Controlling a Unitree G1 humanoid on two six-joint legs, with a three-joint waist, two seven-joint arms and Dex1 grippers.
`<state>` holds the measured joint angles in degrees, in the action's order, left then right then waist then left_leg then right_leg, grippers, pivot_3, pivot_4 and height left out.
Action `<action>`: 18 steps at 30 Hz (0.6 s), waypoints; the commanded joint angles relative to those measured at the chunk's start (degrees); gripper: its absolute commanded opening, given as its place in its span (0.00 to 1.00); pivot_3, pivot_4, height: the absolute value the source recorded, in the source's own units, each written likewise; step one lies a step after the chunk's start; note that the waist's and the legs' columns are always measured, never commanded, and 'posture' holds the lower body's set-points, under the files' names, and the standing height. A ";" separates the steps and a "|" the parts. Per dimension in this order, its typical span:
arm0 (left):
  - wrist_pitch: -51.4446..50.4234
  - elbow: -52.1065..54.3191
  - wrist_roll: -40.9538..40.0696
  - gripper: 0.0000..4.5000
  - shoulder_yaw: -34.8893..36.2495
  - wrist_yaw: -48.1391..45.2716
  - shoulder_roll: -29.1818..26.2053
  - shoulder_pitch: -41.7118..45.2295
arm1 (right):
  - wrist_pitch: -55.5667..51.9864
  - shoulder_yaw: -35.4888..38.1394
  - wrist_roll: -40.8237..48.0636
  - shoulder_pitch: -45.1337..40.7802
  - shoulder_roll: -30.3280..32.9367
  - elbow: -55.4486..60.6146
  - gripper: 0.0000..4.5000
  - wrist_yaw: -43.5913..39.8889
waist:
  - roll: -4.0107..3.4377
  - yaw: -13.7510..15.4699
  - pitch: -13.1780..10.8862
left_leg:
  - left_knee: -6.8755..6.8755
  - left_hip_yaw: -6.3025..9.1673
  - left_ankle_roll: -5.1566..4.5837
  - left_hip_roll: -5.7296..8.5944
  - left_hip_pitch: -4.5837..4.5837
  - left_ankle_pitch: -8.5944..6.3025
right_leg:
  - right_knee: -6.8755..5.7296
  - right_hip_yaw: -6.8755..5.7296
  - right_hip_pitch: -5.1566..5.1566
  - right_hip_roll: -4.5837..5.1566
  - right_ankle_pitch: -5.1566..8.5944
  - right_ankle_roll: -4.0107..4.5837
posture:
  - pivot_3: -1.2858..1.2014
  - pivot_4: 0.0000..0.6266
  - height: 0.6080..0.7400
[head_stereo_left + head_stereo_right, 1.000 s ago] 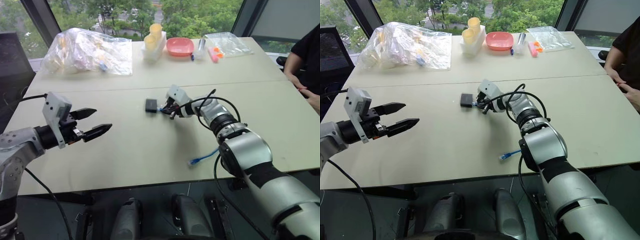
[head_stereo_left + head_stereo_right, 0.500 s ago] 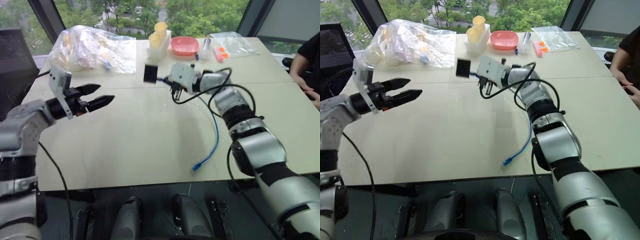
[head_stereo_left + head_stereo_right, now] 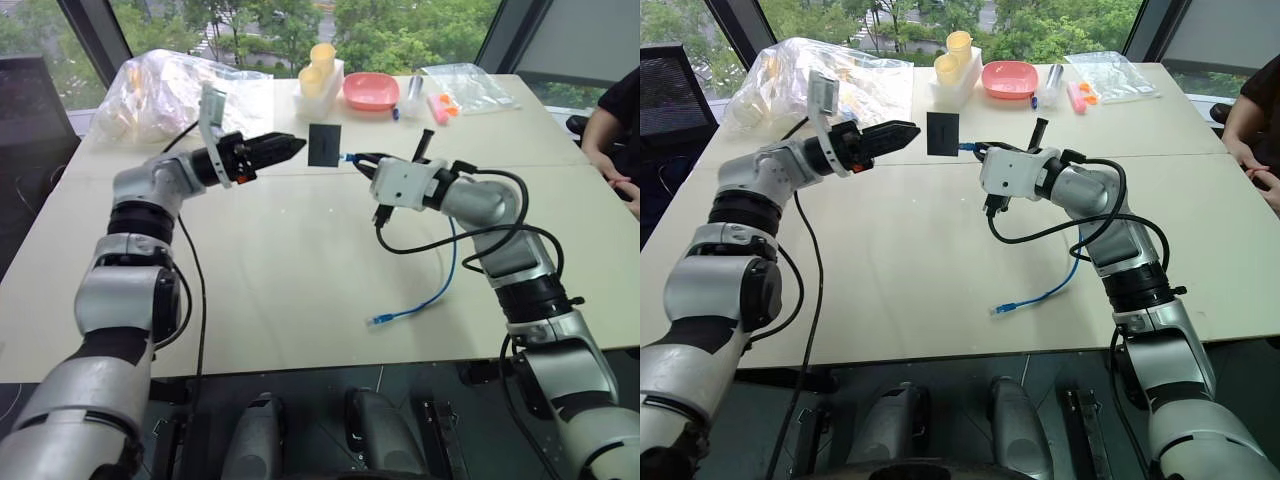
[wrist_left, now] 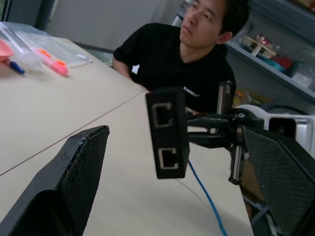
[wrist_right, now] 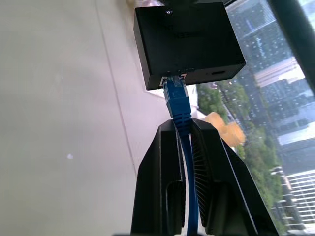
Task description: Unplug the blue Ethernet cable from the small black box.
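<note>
Raised small black box (image 3: 325, 145), midair

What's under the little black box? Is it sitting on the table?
No. The small black box hangs in the air over the bare table, held up by the blue Ethernet cable plugged into it. The right gripper pinches that cable just behind the plug.

The small black box (image 3: 324, 145) hangs above the surface (image 3: 280, 270), between the left tool (image 3: 285, 147) on its left and the right tool (image 3: 362, 160) on its right. The blue Ethernet cable (image 3: 440, 285) runs from the box through the right tool down onto the surface.
</note>
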<state>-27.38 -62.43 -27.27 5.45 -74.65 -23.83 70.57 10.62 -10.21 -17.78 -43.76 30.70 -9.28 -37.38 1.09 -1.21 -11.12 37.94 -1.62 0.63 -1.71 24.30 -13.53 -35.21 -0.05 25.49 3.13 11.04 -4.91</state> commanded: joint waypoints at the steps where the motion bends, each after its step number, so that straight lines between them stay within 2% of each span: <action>1: 3.28 -3.60 1.37 1.00 2.39 1.05 1.31 3.97 | -0.90 1.48 -0.14 0.39 1.10 4.03 0.01 1.44 | 0.03 0.19 -0.02 | 0.00 0.00 0.00 0.00 0.01 0.00 | 0.00 0.00 0.00 0.00 0.00 0.00 | 0.52 0.24 1.00; 4: 5.34 -6.10 2.60 1.00 3.23 1.86 2.95 5.53 | -1.78 1.36 -0.11 1.75 1.36 5.99 0.01 1.69 | 0.04 0.34 -0.02 | 0.03 0.02 0.00 0.00 0.07 0.00 | 0.03 0.00 0.01 0.00 0.00 0.00 | 0.52 0.24 1.00; 5: 5.76 -6.88 2.83 0.94 3.70 2.35 3.53 6.04 | -2.10 1.30 -0.12 2.27 1.42 6.75 0.00 1.74 | 0.04 0.39 -0.02 | 0.03 0.02 -0.01 0.01 0.08 0.00 | 0.04 0.00 0.01 0.00 0.00 -0.01 | 0.52 0.24 1.00; 7: 5.72 -7.87 3.17 0.82 4.55 2.16 4.38 6.93 | -2.65 0.91 -0.39 3.16 1.55 8.30 0.00 1.74 | 0.04 0.48 -0.02 | 0.03 0.02 -0.01 0.01 0.08 -0.01 | 0.05 0.00 0.00 0.01 0.00 -0.01 | 0.52 0.24 1.00; 14: 5.19 -8.66 5.10 0.19 4.89 -0.55 4.97 7.51 | -4.70 -0.11 -1.48 4.53 1.69 11.65 0.00 1.08 | 0.04 0.33 -0.02 | 0.03 0.03 -0.02 0.01 0.07 -0.01 | 0.04 0.00 0.00 0.00 0.00 -0.01 | 0.52 0.24 1.00; 15: 5.23 -8.70 5.34 0.13 4.95 -0.79 4.96 7.47 | -5.01 -0.20 -1.46 4.64 1.68 11.94 0.00 0.93 | 0.04 0.32 -0.03 | 0.03 0.03 -0.02 0.01 0.07 -0.01 | 0.04 -0.01 0.00 0.00 0.00 -0.01 | 0.52 0.24 1.00; 16: 5.45 -8.81 5.56 0.12 5.18 -0.26 4.98 7.40 | -5.35 -0.23 -1.33 4.73 1.65 12.23 0.00 0.77 | 0.04 0.27 -0.03 | 0.03 0.03 -0.02 0.01 0.07 -0.01 | 0.04 0.00 0.00 0.00 0.00 -0.01 | 0.52 0.24 1.00; 18: 5.54 -9.02 5.87 0.12 5.77 0.48 4.84 7.12 | -6.50 0.03 -0.43 5.26 1.65 13.08 0.19 0.02 | 0.04 0.25 -0.03 | 0.03 0.03 -0.02 0.01 0.07 -0.01 | 0.03 0.00 0.00 0.00 0.00 -0.01 | 0.52 0.24 1.00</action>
<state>-22.23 -71.67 -21.85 9.98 -74.91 -17.94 76.27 4.29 -10.91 -19.39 -38.33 32.09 0.09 -36.88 1.14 -0.96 -11.15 37.98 -1.58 0.62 -1.70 24.37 -13.54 -35.19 -0.05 25.49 3.14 11.04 -4.92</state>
